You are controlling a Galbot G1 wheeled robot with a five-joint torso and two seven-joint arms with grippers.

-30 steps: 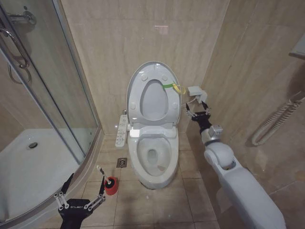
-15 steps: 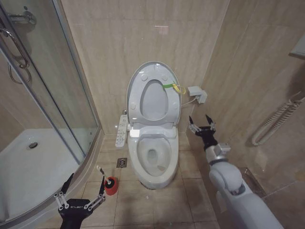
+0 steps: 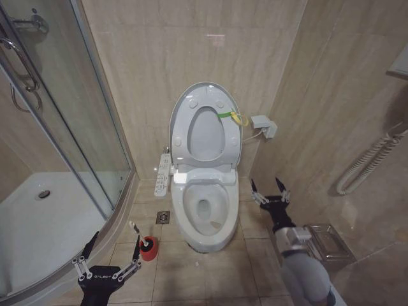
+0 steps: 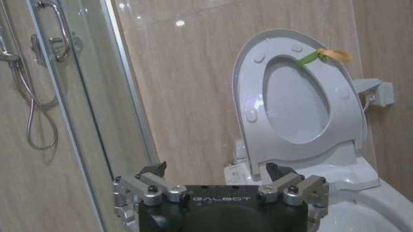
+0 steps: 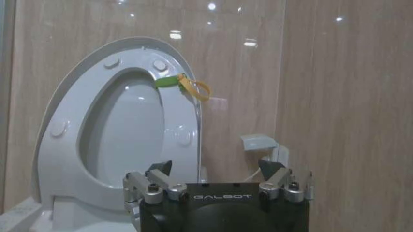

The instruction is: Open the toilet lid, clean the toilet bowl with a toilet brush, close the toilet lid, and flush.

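The toilet lid (image 3: 205, 137) stands raised against the back wall together with the seat ring, a yellow-green loop tag (image 3: 233, 117) at its right edge. Below it the toilet bowl (image 3: 183, 207) lies open to view. The toilet brush (image 3: 134, 229) leans in its red holder (image 3: 148, 249) on the floor left of the bowl. My left gripper (image 3: 108, 252) hovers open just in front of the holder, nothing in it. My right gripper (image 3: 268, 190) is open and empty, low beside the bowl's right side. Both wrist views face the raised lid (image 4: 300, 101) (image 5: 123, 130) over open grippers (image 4: 216, 170) (image 5: 216, 166).
A glass shower door (image 3: 64, 115) and white shower tray (image 3: 38, 217) close off the left. The bidet button panel (image 3: 163, 173) sits on the bowl's left side, a floor drain (image 3: 163, 217) below it. A white wall box (image 3: 262, 125) and a hose (image 3: 370, 162) hang on the right wall.
My right gripper has drawn back from beside the lid's tag and the wall box, down to the bowl's right side, staying open. The left gripper, lid and brush have not moved.
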